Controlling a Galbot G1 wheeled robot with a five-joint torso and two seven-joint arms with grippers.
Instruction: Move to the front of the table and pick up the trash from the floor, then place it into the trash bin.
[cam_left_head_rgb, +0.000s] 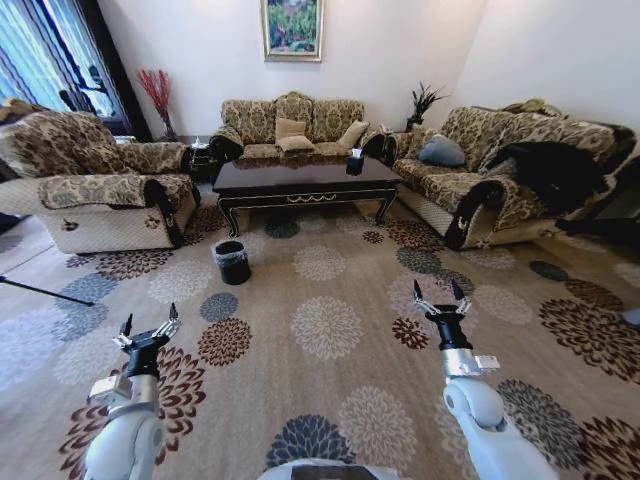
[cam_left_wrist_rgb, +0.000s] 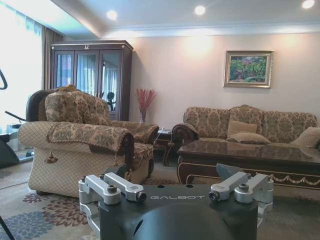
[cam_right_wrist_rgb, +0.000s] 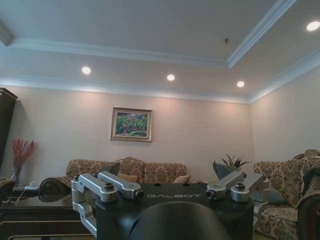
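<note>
Living room, carpeted floor with round floral medallions.

Surface (cam_left_head_rgb: 300, 180): long low coffee table of glossy dark wood, gold ornament on the apron, standing at the middle of the room before the far sofa (cam_left_head_rgb: 290, 125). A small dark cup-like item (cam_left_head_rgb: 354, 164) stands near its right end; what it is cannot be told.

Trash bin (cam_left_head_rgb: 232, 262): small, round, black, clear bag folded over the rim. Upright on the carpet, just off the surface's front left corner, apart from the leg.

Trash: none can be made out on the carpet from the head view.

Left pincer (cam_left_head_rgb: 148, 329): low left of the head view, raised above the carpet, pointing toward the surface, fingers spread wide, holding nothing. Its wrist view looks level across the room at the left armchair (cam_left_wrist_rgb: 80, 142) and the surface's long side.

Right pincer (cam_left_head_rgb: 441, 303): low right, likewise raised over the carpet, fingers spread wide, holding nothing. Its wrist view is tilted upward to the framed painting (cam_right_wrist_rgb: 131, 124) and ceiling.

Both pincers well apart from bin and surface.

Other furniture: patterned sofa (cam_left_head_rgb: 500, 170) along the right, with a blue cushion and a dark garment lying on it.
</note>
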